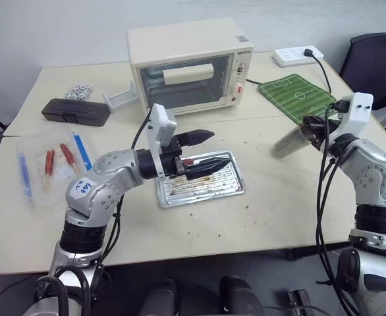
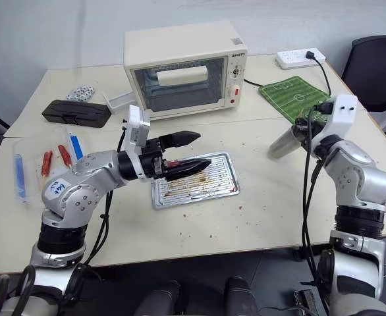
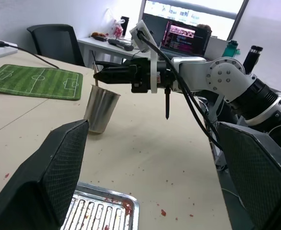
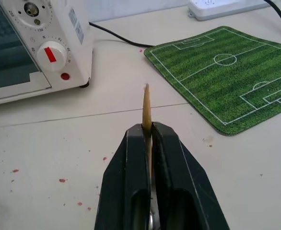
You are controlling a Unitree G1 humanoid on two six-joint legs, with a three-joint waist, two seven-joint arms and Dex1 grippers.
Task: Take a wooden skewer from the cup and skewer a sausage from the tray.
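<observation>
Wooden skewer (image 4: 146, 108) is pinched between the pressed-together fingers of the right end effector (image 4: 147, 132), its tip poking out past them, above the cup (image 3: 100, 109). Cup is seen on the desk (image 1: 278, 210), near the green football-pitch mat (image 1: 297, 96). Left end effector (image 1: 203, 153) is spread wide, held over the tray (image 1: 209, 187). 1 red sausage (image 1: 188, 161) is glimpsed on the tray, just behind the lower finger. Oven (image 1: 190, 62) is seen behind the tray.

Left hand (image 1: 203, 153) over tray (image 1: 236, 185)
</observation>
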